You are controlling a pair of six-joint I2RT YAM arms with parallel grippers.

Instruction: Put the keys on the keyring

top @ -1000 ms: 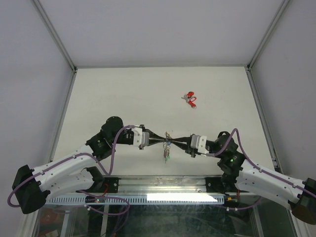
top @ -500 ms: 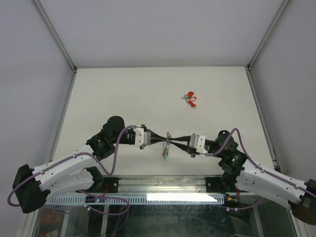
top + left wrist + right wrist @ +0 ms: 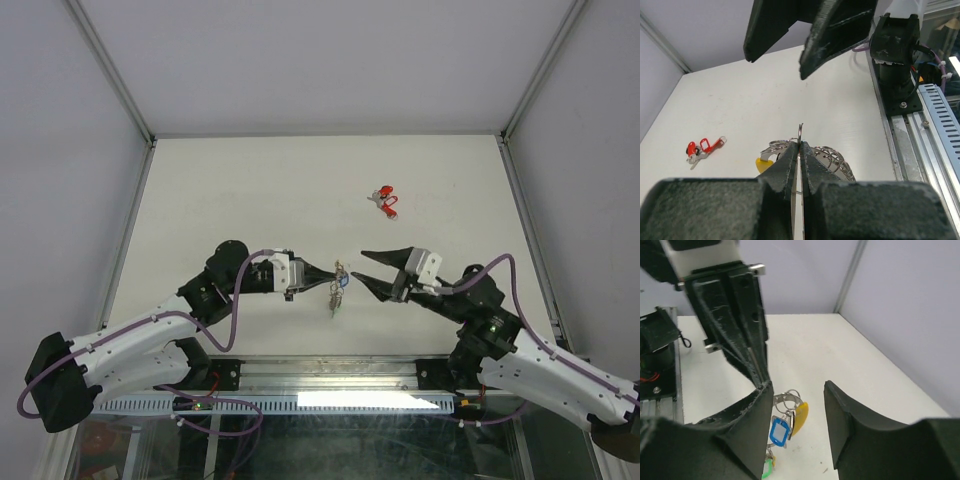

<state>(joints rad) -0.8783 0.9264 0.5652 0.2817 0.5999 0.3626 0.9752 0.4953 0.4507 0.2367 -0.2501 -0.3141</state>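
My left gripper (image 3: 328, 281) is shut on the keyring (image 3: 339, 280), pinching its thin metal wire between the fingertips (image 3: 793, 153). The keyring (image 3: 832, 155) shows a yellow plastic part (image 3: 763, 164) and silvery coils. From the keyring (image 3: 788, 401) hang a blue-tagged key (image 3: 778, 432) and, lower down, a green-tagged key (image 3: 766, 469). My right gripper (image 3: 360, 267) stands open just right of the ring, touching nothing. Its fingers (image 3: 751, 416) frame the ring from a short distance. A red-tagged key (image 3: 384, 200) lies alone on the table farther back.
The white table (image 3: 230, 190) is walled on three sides. A metal rail and the arm bases (image 3: 330, 375) run along its near edge. The right arm's base (image 3: 900, 55) stands close behind the open right fingers in the left wrist view.
The right gripper opened, let go of the keyring and drew back to the right. The left gripper stays shut on the ring, which now hangs from it alone.
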